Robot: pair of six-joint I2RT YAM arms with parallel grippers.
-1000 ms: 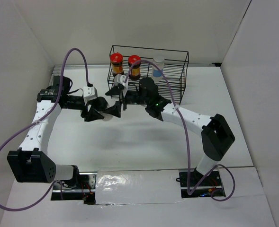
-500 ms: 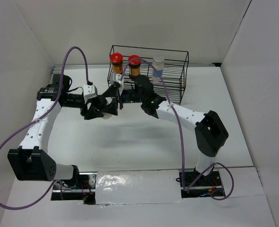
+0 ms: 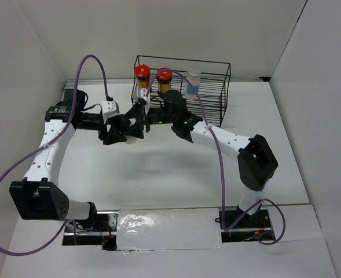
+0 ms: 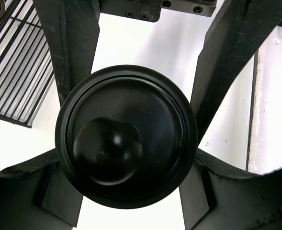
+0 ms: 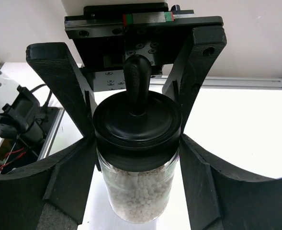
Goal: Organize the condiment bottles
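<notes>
The pale bottle with black cap (image 5: 138, 191) sits between both sets of jaws at once (white granules show through its clear body). It is in the air, well above the left-middle part of the desk (image 3: 158, 174), off the front left corner of the wire rack (image 3: 216, 75). The left jaws pinch its cap from either side, and the right jaws press against the cap's rim likewise.
</notes>
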